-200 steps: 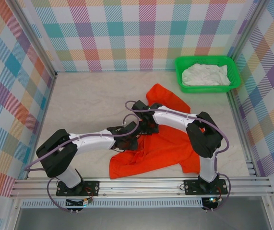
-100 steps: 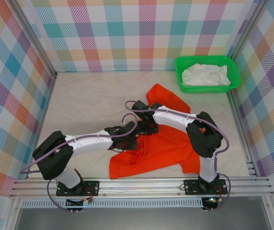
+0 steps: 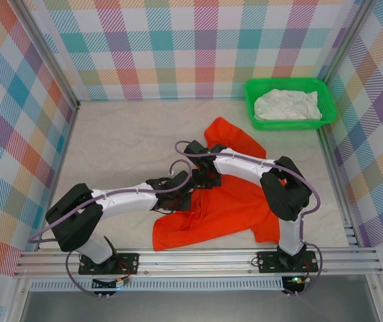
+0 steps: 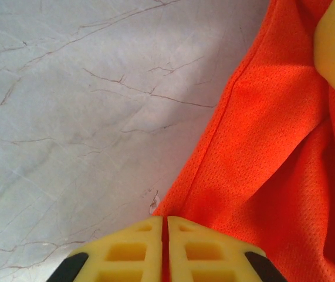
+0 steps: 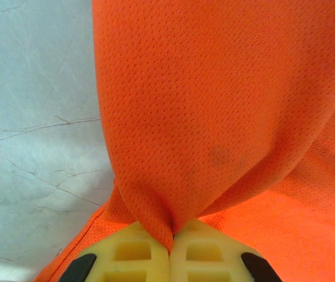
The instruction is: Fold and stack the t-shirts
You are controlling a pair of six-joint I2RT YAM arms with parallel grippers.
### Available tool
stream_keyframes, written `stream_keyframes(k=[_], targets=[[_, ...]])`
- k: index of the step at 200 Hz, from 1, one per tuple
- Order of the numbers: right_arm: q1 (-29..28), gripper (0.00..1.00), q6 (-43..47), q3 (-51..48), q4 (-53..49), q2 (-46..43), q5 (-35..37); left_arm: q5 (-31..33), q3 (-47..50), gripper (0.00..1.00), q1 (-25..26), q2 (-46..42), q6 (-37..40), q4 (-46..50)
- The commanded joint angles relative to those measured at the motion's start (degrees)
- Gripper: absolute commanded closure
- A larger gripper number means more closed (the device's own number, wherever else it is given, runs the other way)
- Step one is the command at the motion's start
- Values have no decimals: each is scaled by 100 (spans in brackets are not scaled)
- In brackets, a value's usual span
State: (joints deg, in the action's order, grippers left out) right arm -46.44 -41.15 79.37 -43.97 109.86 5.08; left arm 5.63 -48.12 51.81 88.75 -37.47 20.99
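The orange-red t-shirt (image 3: 228,204) lies crumpled on the table (image 3: 124,141), spreading from the middle toward the near right corner, with one sleeve reaching toward the far edge. The left pincer (image 4: 165,226) is closed, its yellow fingers pressed together on the shirt's hemmed left edge, with bare table just beside it. The right pincer (image 5: 171,232) is closed on a gathered fold of the same shirt, the cloth rising away from its tips. The white t-shirt (image 3: 286,105) sits bunched in the green plastic basket (image 3: 250,100) at the far right corner.
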Motion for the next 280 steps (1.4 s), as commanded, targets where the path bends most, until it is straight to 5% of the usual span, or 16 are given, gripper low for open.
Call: stream_keyframes(k=[1,42,76,112,153,213,280], targets=[[38,100,-61,-49,-20,53,-85,90,93,95,-28,-33,-32,114],[39,100,-62,-62,-20,11,-84,173,94,100,-28,-74,-44,158],[55,62,-38,-112,4,-185,-70,670,-222,100,-39,-400,95,771],[112,43,-8,-228,36,-578,-7,1549,-1079,100,-137,-634,574,1835],[200,23,2,-611,132,-1245,122,2004,-1844,100,-871,-537,1090,2515],[559,21,-14,-1502,315,-2213,265,2322,-3211,100,-2495,733,1822,2644],[1031,20,-123,-2714,620,-2989,161,2569,-5550,100,-3897,3223,2434,2517]])
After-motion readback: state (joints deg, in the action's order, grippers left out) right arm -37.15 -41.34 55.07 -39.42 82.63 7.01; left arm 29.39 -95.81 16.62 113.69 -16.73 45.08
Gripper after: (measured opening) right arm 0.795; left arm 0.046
